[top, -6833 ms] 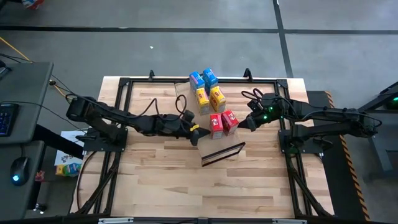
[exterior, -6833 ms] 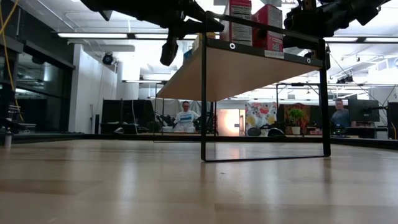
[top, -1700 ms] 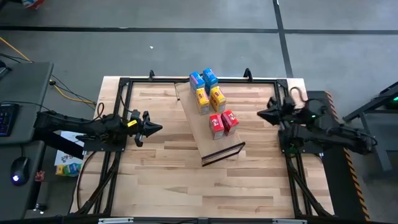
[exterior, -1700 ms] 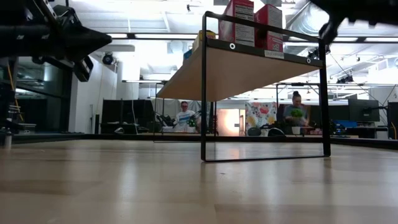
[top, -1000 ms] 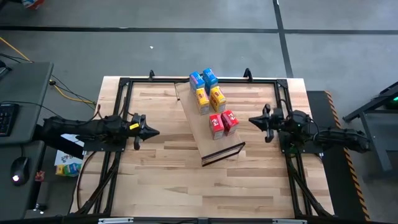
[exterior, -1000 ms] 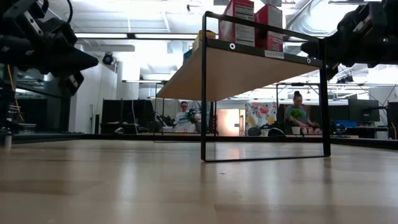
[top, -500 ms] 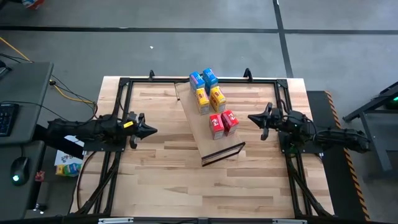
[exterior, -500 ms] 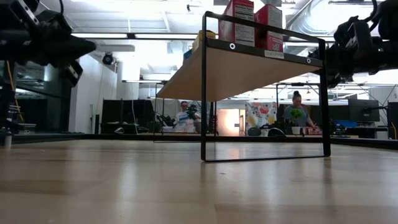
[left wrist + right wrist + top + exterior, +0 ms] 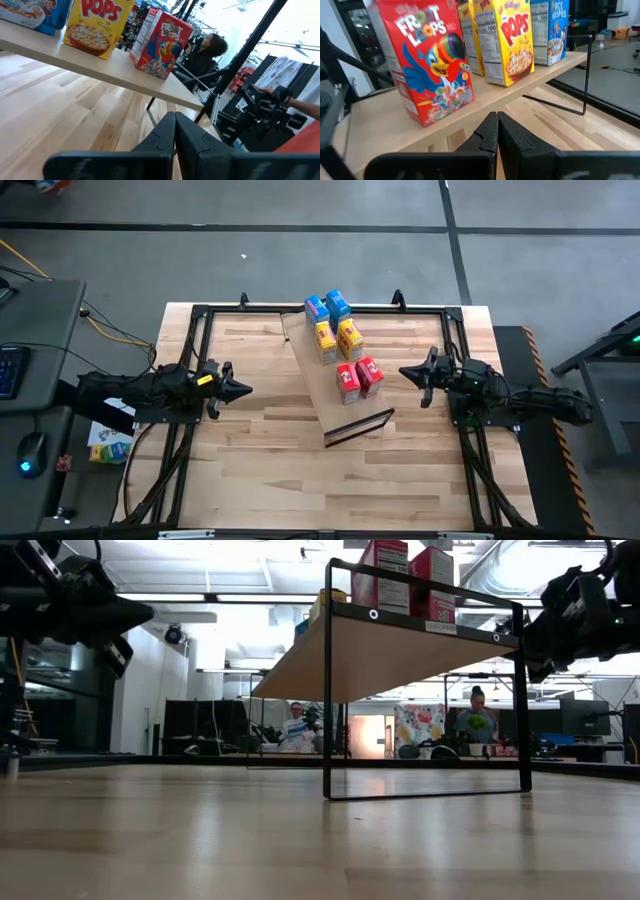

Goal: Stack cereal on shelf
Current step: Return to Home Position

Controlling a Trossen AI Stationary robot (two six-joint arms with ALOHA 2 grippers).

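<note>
The shelf (image 9: 335, 395) is a tan board on a thin black frame, standing on the wooden table. Six cereal boxes stand upright on it in pairs. The blue ones (image 9: 327, 306) are at the far end, the yellow ones (image 9: 338, 337) in the middle and the red ones (image 9: 358, 378) nearest the black lip. The right wrist view shows a red box (image 9: 432, 65), a yellow box (image 9: 512, 42) and a blue box (image 9: 555, 30) in a row. My left gripper (image 9: 243, 389) (image 9: 175, 117) hovers shut left of the shelf. My right gripper (image 9: 405, 370) (image 9: 497, 117) hovers shut right of it. Both point at the shelf.
A black tubular frame (image 9: 200, 310) runs round the tabletop. The shelf's black leg frame (image 9: 330, 690) stands on the table near the low camera, with bare wood (image 9: 270, 470) on the near side. People (image 9: 478, 725) are in the room beyond the table.
In the low view my left gripper has dropped a little and levelled. My right gripper has shifted slightly away from the shelf's near corner. Both have stayed shut. The boxes and the shelf have not moved.
</note>
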